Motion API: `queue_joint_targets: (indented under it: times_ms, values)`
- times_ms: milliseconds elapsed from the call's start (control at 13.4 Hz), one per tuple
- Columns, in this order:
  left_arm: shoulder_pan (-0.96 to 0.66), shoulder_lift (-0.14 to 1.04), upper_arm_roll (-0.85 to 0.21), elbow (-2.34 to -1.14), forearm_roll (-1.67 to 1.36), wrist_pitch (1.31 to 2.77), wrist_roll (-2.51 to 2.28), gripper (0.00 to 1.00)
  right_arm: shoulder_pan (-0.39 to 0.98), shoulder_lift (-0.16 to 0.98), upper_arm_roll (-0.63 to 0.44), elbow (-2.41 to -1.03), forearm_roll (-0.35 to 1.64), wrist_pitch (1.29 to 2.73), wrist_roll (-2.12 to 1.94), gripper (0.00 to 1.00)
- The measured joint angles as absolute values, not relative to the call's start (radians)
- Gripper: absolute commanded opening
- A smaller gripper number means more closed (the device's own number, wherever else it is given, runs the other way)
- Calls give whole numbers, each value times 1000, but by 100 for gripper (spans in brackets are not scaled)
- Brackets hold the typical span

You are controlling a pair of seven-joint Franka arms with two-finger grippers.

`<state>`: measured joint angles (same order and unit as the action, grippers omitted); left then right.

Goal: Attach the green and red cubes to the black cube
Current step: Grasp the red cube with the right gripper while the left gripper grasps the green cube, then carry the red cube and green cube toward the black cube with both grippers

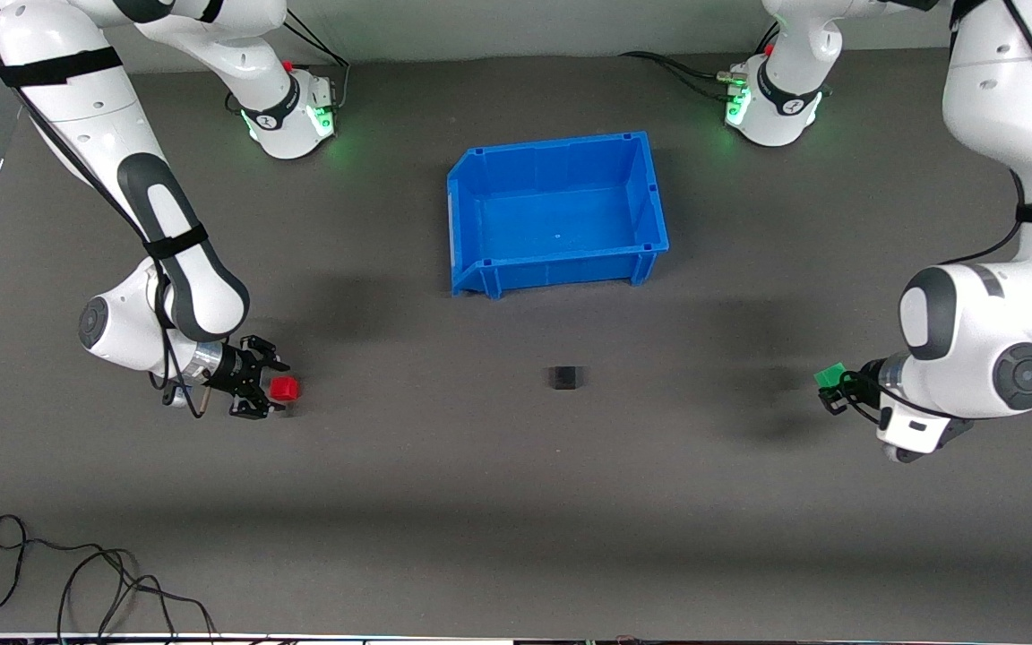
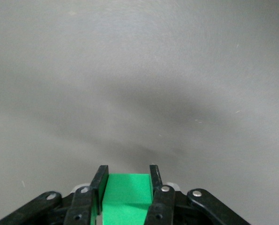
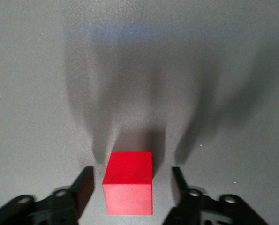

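Note:
The black cube sits on the grey table, nearer the front camera than the blue bin. My left gripper is at the left arm's end of the table, shut on the green cube. In the left wrist view the green cube is clamped between both fingers of the gripper. My right gripper is down at the table at the right arm's end, open around the red cube. In the right wrist view the red cube rests on the table between the fingers of the gripper, with a gap on each side.
An empty blue bin stands mid-table, nearer the arm bases. Loose black cables lie at the table's front edge toward the right arm's end.

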<state>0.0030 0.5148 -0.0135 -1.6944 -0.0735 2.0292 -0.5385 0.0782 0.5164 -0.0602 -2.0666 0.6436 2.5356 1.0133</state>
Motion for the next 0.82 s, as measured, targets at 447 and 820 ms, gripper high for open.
queue_joint_targets:
  times_ms: [447,820]
  values:
    - [-33,504,-72,-1694,-149,2039,-1063,0,78,516,-60,-2047,645,2532,1008,20]
    - [-204,559,-90,-1698,-150,2227,-1597,0,153,485,-58,-1932,649,2429,1127,20]
